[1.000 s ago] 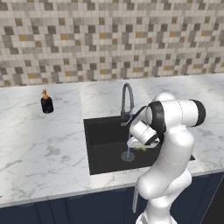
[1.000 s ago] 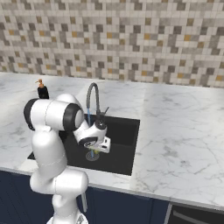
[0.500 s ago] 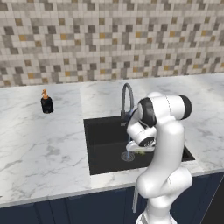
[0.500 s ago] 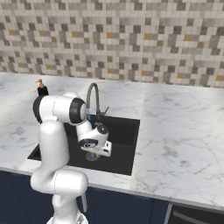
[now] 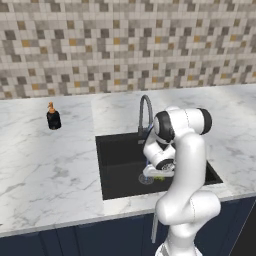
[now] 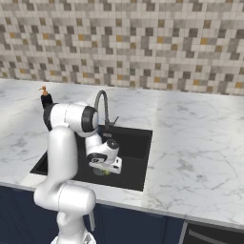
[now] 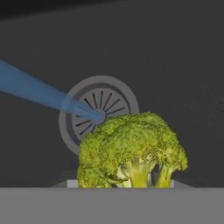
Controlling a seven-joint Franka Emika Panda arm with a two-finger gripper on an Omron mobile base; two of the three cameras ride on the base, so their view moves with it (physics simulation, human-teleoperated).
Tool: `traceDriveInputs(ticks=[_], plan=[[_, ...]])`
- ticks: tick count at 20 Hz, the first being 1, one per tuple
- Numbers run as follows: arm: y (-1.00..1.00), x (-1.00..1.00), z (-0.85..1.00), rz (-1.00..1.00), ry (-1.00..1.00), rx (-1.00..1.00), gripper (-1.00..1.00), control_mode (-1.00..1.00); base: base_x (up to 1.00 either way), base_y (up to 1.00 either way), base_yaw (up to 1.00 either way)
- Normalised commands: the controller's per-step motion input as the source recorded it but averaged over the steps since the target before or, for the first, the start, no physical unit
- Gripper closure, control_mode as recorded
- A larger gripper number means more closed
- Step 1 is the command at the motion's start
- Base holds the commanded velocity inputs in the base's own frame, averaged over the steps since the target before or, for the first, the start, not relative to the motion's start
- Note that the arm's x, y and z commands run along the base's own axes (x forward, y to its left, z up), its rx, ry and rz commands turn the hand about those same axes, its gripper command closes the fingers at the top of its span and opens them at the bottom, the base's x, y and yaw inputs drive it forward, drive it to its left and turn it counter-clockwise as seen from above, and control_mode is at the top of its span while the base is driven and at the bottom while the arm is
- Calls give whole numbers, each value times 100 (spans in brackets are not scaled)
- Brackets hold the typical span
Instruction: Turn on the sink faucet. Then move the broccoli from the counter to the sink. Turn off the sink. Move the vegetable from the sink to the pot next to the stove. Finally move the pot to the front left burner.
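Observation:
The broccoli [image 7: 131, 148] hangs just above the floor of the black sink [image 5: 117, 157], close over the round silver drain [image 7: 117, 101]. My gripper [image 5: 158, 175] is down inside the basin and shut on it; a bit of green shows under the hand [image 6: 106, 171]. The fingertips themselves are hidden at the bottom of the hand view. A blue stream of water [image 7: 35, 89] falls onto the drain beside the floret. The grey gooseneck sink faucet [image 5: 145, 107] arches over the basin behind my hand.
A small black soap bottle with an orange pump [image 5: 53, 117] stands on the white marble counter [image 5: 45, 165] left of the sink. The tiled wall runs behind. My arm's elbow leans over the basin's right half.
The hand has sunk lower into the sink with the broccoli, and the arm's upper part has swung a little leftward over the basin.

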Motion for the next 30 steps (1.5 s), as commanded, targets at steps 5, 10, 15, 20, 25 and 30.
traceDriveInputs(ticks=[5, 10, 15, 20, 25, 30], plan=[[0, 10, -26, 1, 3, 0, 100, -100, 0, 0, 0], [0, 6, -33, 1, 4, 0, -100, -100, 0, 0, 0], [0, 2, -19, 0, 1, 0, -100, -100, 0, 0, 0], [0, -21, 20, 0, -4, 0, -100, -100, 0, 0, 0], [0, -36, 37, 0, -7, 0, -100, -100, 0, 0, 0], [-5, -41, 62, 0, -7, 0, -100, -100, 0, 0, 0]])
